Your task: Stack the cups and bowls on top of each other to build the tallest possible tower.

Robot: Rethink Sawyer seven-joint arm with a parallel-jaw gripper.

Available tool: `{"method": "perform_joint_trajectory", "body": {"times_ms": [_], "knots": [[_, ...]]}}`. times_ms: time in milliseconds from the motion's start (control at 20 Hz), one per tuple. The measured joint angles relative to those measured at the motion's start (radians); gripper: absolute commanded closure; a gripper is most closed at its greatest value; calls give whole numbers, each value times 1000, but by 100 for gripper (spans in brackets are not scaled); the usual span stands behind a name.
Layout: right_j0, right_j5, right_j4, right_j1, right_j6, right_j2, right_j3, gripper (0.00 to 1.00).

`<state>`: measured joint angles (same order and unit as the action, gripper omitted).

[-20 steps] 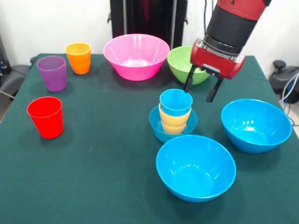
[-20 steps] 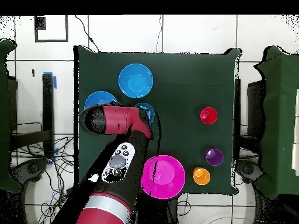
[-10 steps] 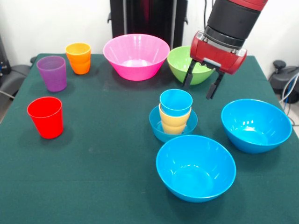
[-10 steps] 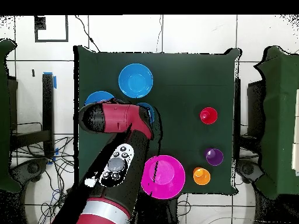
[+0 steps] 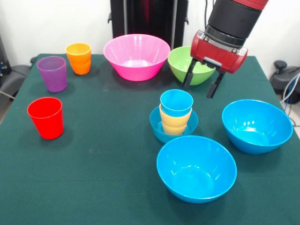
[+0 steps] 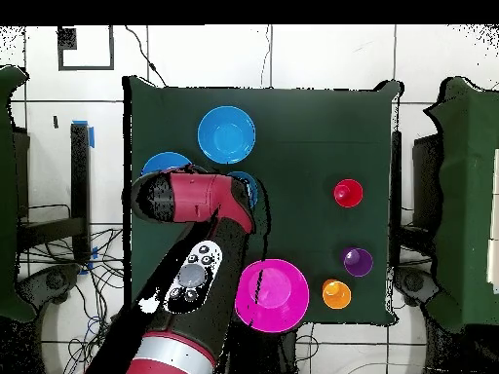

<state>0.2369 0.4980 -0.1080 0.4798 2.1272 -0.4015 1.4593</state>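
The tower point(image 5: 174, 117) stands mid-table: a small blue bowl point(image 5: 159, 127) holds a yellow-orange cup point(image 5: 175, 123) with a light blue cup point(image 5: 176, 102) nested on top. My gripper point(image 5: 200, 87) hangs open and empty above and behind-right of it, in front of the green bowl point(image 5: 179, 62). A pink bowl point(image 5: 136, 56) sits beside the green one. Two large blue bowls point(image 5: 257, 125) point(image 5: 196, 168) lie right of and in front of the tower. Orange point(image 5: 78, 58), purple point(image 5: 52, 73) and red point(image 5: 45, 117) cups stand at the left. In the overhead view the arm point(image 6: 195, 200) hides the gripper.
The green cloth table point(image 5: 103, 159) carries everything. From above I see the pink bowl point(image 6: 273, 295), a blue bowl point(image 6: 226, 134), the red cup point(image 6: 348, 193), the purple cup point(image 6: 358, 261) and the orange cup point(image 6: 336, 293). A chair point(image 5: 283, 75) stands off the right edge.
My gripper has barely moved, still hanging in front of the green bowl. The cups and bowls have not moved.
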Motion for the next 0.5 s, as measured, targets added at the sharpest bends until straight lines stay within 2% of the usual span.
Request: {"method": "perform_joint_trajectory", "body": {"times_ms": [500], "knots": [[2, 43, -31, 15, 0, 4, 4, 0]]}}
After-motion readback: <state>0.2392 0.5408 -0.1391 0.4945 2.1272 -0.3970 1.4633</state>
